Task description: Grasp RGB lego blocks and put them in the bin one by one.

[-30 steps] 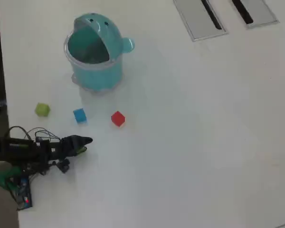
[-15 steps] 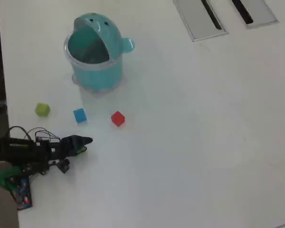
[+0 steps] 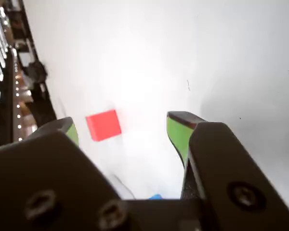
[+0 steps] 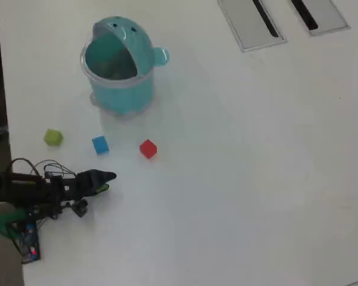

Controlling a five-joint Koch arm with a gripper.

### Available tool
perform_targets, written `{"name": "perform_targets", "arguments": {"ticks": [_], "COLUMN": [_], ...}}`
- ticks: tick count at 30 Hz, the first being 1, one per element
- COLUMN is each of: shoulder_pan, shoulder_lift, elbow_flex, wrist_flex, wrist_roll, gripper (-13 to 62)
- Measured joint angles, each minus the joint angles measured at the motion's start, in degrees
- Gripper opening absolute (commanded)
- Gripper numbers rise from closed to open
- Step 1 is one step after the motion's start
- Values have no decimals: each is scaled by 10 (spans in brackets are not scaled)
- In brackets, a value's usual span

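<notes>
Gripper (image 3: 123, 127) jaws about half open, holding nothing, low over table (image 4: 256, 179). Red block (image 3: 103, 125) ahead between the green fingertips (image 3: 176, 132), not touching. Blue block (image 4: 99, 144) just beyond gripper in overhead, yellow-green block (image 4: 53, 137) off to its side. Teal bin (image 4: 120, 65) well apart, lid tipped open.

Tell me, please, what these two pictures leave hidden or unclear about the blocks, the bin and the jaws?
- Blue block: in the wrist view only a sliver shows, the gripper body covers the rest.
- Yellow-green block: outside the wrist view.
- Bin: absent from the wrist view; overhead, its floor is too dim to make out contents.
- Gripper: overhead, too small and dark to separate the jaws.
</notes>
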Motion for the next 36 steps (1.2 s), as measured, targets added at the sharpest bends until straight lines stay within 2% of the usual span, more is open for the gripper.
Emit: {"name": "perform_targets", "arguments": {"ticks": [20,36], "shoulder_pan": [-10,-39], "shoulder_lift": [-1,-1], "elbow_flex": [0,-1], "wrist_flex": [0,-99], "wrist_roll": [-15,-272], "gripper": [330,339]}}
